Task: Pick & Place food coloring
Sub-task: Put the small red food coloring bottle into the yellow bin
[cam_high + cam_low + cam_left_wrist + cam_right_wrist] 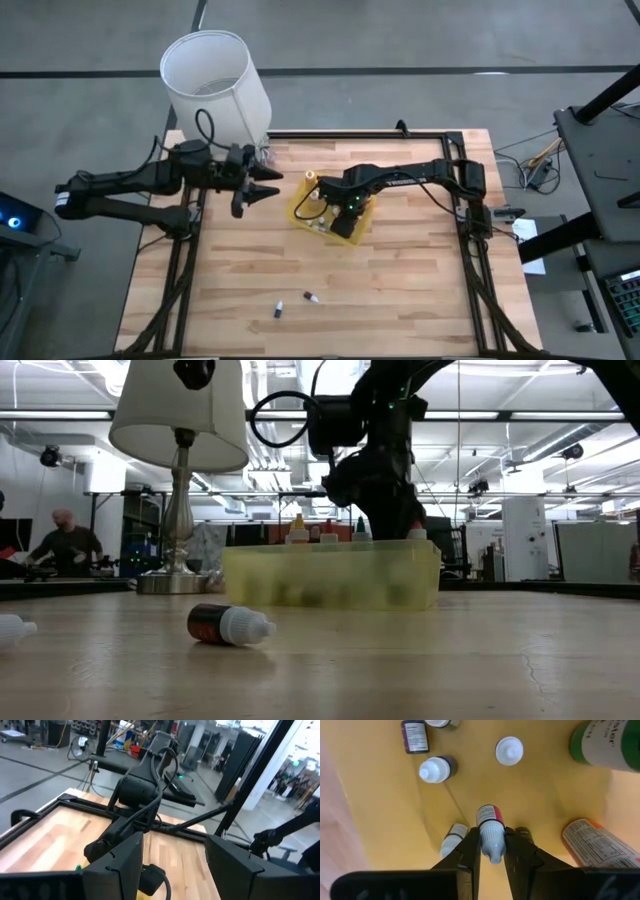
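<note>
Yellow plastic, a see-through tray (300, 212) sits just past the table's (400, 290) centre toward 12 o'clock, and it holds nearly all the food coloring, so by my reading the sorting is well along or only just begun, depending on which way the bottles travel; the pictures alone do not say. Two vials (294, 303) lie loose on the bare wood toward 6 o'clock, well apart from the tray, and the low view shows one of them, a dark vial (228, 625) with a white cap, on its side. The right gripper (492, 851) hangs down inside the tray, its fingers pinching a small vial (491, 832) by the neck: pink label, black band, pale pointed cap toward the camera. Whether it is being lifted out or set down I cannot tell. The left gripper (262, 186) waits at 10 o'clock, just beside the lamp (214, 85), fingers spread and holding nothing. Inside the tray the bigger bottles come first: a green one (610, 747) and an orange one (600, 845) with printed labels. Around them the vials lie scattered on the tray floor, some upright showing round white caps (509, 750), one purple-labelled (415, 736), and one on its side (451, 839) touching the right finger.
</note>
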Robot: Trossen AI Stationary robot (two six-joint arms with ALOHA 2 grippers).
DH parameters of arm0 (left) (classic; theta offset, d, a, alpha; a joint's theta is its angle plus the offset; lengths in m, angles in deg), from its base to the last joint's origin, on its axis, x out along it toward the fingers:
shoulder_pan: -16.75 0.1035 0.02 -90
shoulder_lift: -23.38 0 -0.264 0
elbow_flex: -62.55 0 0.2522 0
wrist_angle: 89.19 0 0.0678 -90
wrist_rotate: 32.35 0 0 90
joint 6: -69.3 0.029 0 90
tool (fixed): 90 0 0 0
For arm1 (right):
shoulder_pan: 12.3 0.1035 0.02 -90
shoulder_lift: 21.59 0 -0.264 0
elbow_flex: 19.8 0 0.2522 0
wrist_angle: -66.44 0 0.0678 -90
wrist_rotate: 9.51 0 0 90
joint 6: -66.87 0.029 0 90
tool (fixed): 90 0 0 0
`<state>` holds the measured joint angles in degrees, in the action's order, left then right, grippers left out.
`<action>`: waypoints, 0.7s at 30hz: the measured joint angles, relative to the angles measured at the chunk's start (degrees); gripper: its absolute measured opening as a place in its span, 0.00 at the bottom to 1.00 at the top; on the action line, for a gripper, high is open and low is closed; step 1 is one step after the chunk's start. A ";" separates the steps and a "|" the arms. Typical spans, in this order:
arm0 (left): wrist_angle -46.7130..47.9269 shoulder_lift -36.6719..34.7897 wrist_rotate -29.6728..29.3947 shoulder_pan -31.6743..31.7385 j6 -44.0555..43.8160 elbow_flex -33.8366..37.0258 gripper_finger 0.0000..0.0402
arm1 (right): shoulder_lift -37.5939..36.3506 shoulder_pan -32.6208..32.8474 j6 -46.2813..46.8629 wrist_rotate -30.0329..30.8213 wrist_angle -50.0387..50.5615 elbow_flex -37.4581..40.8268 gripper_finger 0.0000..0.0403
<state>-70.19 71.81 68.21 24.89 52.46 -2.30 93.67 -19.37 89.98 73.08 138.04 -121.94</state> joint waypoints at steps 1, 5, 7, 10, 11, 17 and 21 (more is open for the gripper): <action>-1.28 -0.17 0.00 0.00 -0.56 0.97 0.46 | 0.00 0.00 0.60 0.02 0.03 0.00 0.13; -5.01 -0.47 -0.14 0.00 -3.30 3.61 0.46 | 0.00 0.04 6.49 0.42 0.19 0.00 0.13; -5.61 -0.46 -0.15 0.00 -4.24 4.33 0.46 | 0.00 0.04 9.99 0.98 0.11 0.00 0.13; -5.83 -0.46 -0.15 0.00 -4.61 4.61 0.46 | 0.00 0.11 14.39 1.32 0.08 0.00 0.13; -5.99 -0.46 -0.15 0.00 -4.63 4.61 0.46 | 0.00 0.12 16.27 1.38 0.11 0.00 0.13; -6.72 -0.49 -0.15 0.00 -4.41 3.76 0.46 | 0.00 0.47 20.12 2.88 -2.31 -0.08 0.13; -6.68 -0.49 -0.15 0.00 -4.07 3.43 0.46 | 0.00 0.55 14.21 3.58 -4.11 -0.93 0.13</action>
<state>-76.87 71.33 68.06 24.89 48.39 1.13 93.67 -18.83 104.19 76.66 133.93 -122.87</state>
